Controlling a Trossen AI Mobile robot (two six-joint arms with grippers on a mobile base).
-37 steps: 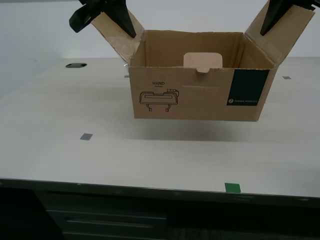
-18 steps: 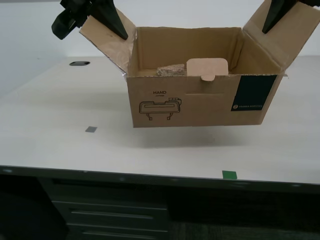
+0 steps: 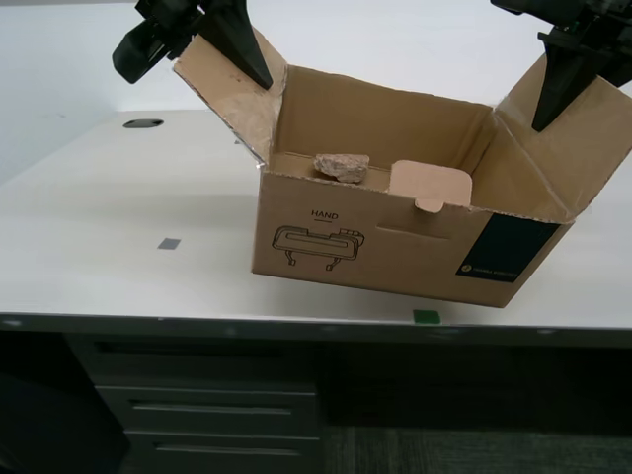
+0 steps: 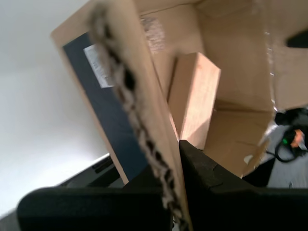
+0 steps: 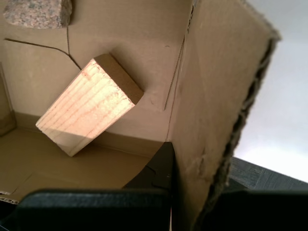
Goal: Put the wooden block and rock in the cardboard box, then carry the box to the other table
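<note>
Tilted cardboard box, green label, flaps pinched by my first hand and second hand.

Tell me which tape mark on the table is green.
The green mark at the front edge, below the cardboard box; the grey mark sits farther back.

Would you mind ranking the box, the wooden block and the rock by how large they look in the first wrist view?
1. Box: fills nearly the whole picture.
2. Wooden block: clearly next.
3. Rock: smallest as seen, but cut off at the picture's edge and lying farther in, so its true size stays unsure.
</note>
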